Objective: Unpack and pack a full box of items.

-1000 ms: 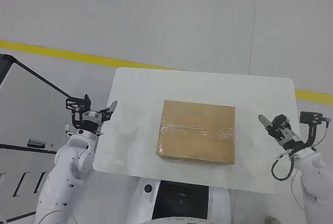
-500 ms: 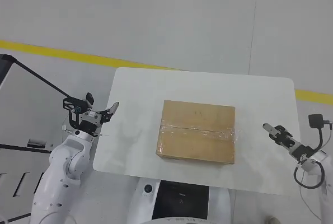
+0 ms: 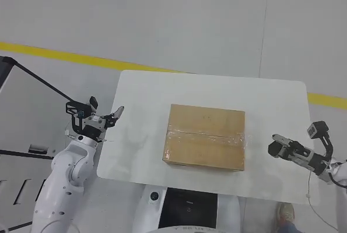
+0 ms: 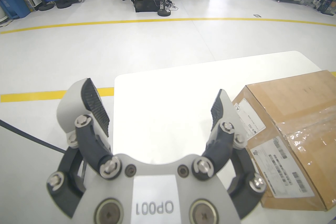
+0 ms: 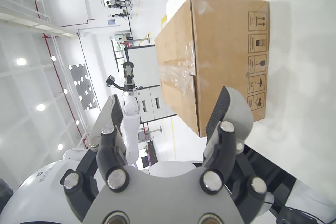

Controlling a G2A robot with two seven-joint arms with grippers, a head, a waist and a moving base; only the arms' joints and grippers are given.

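Brown cardboard box [image 3: 205,119] sits on the white desk [image 3: 144,93]; left tool [image 4: 155,101] and right tool [image 5: 170,101] both gape apart, empty. Tugging its clear tape [image 3: 207,136] could skid it.

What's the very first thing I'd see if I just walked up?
A big brown cardboard box, taped shut, sits in the middle of the white table. An open claw is on each side: the left claw at the table's edge, the right claw facing the box's end.
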